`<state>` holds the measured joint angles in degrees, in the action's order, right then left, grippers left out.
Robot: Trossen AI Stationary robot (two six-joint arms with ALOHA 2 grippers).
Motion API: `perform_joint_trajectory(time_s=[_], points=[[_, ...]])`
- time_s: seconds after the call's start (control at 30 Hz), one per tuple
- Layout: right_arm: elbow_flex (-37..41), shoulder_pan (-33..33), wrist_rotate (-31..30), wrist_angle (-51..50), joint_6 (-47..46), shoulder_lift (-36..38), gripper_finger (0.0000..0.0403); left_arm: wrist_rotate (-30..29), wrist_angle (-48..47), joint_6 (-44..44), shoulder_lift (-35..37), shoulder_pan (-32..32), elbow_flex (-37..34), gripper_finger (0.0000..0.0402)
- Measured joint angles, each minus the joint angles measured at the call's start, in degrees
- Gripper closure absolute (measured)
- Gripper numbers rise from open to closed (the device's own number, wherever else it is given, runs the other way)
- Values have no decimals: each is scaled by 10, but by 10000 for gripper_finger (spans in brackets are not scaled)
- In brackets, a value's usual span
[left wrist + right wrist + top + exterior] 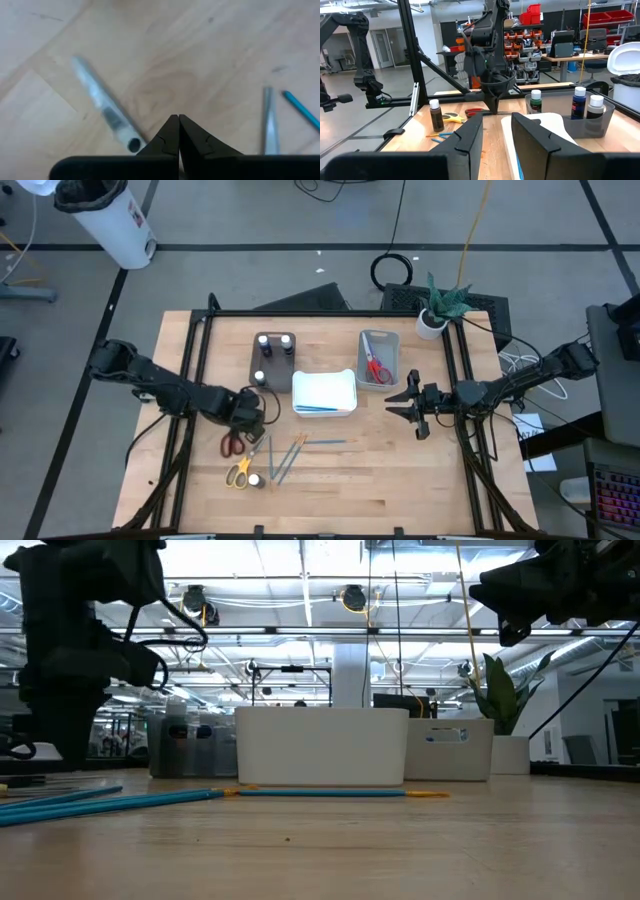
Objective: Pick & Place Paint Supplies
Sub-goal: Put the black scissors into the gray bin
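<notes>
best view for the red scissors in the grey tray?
High view: the red scissors lie in plain sight inside the grey tray, seen from straight above. The low view shows only that tray's outer wall, contents hidden. Neither wrist view shows them.

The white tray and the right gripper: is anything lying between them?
No. In the high view, only bare wood separates the white tray from the right gripper, which hovers open.
</notes>
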<state>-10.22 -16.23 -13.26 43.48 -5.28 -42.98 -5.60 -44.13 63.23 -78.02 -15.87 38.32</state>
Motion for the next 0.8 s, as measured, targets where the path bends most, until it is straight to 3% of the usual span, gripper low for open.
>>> perform_joint_trajectory(time_s=[0.2,0.47,0.6,0.8], points=[[0,0,0,0,0,0,310,45,-50,6,1,4,34,381],[0,0,0,-1,0,0,310,163,-70,75,1,-47,37,272],[0,0,0,0,-1,0,310,192,-69,161,1,-85,37,219],[0,0,0,0,-3,0,310,259,-113,245,1,-114,38,192]])
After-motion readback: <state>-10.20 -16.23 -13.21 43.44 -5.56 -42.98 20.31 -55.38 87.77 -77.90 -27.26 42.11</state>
